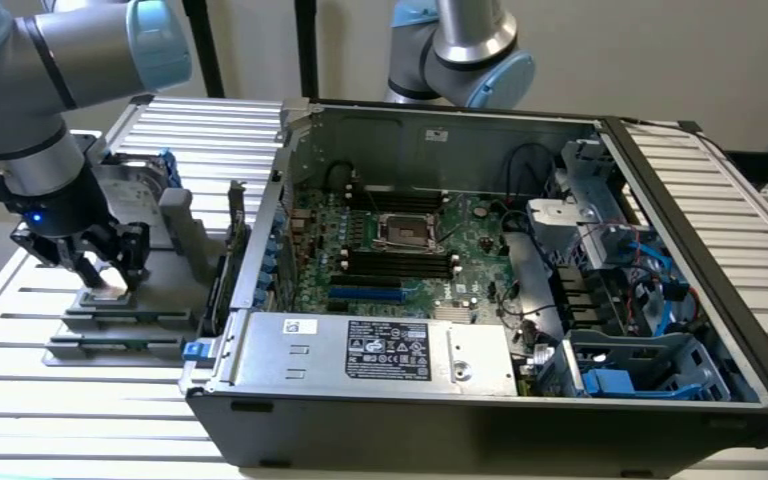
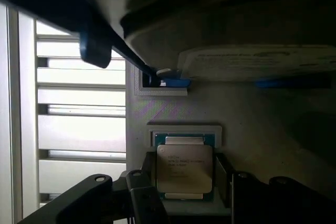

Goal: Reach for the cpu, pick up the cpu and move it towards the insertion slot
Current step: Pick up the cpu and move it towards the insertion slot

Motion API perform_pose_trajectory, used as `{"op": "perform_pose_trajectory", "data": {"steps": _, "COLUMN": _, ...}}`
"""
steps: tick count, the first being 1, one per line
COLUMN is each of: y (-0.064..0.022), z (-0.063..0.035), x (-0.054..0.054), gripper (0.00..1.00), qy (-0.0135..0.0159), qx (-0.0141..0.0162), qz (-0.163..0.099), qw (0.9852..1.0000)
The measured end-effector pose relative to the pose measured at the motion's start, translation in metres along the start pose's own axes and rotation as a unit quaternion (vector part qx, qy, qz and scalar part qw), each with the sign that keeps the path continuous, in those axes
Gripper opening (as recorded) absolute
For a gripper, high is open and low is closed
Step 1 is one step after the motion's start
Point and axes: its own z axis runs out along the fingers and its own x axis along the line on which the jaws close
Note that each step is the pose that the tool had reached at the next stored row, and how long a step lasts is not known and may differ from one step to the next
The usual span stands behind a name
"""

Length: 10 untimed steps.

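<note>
Nothing readable; print on cpu [image 2: 185, 169], power-supply label [image 1: 387, 350] too small.

This is looking like a robotics lab set up for computer assembly work. Two grey, blue-jointed industrial arms are reaching in: one arm [image 1: 51, 60] at the exterior view's left, a second arm [image 1: 458, 45] behind. A desktop computer case [image 1: 491, 420] is lying open on a slatted metal tabletop [image 1: 77, 420], baring its green motherboard [image 1: 484, 235] and cabling. Beside it a grey fixture [image 1: 131, 322] is holding loose parts, a bare cpu [image 2: 185, 167] among them. A plain pale wall [image 1: 704, 60] is closing off the background.
</note>
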Motion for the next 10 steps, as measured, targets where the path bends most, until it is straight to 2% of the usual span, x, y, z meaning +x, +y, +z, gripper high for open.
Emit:
{"op": "perform_pose_trajectory", "data": {"steps": 4, "y": 0.0001, "z": -0.0082, "x": 0.000, "gripper": 0.54, "qy": 0.0002, "qx": 0.0001, "qz": 0.000, "qw": 1.0000}}
{"op": "perform_pose_trajectory", "data": {"steps": 10, "y": 0.0005, "z": -0.0292, "x": 0.000, "gripper": 0.54, "qy": 0.0003, "qx": 0.0002, "qz": 0.000, "qw": 1.0000}}
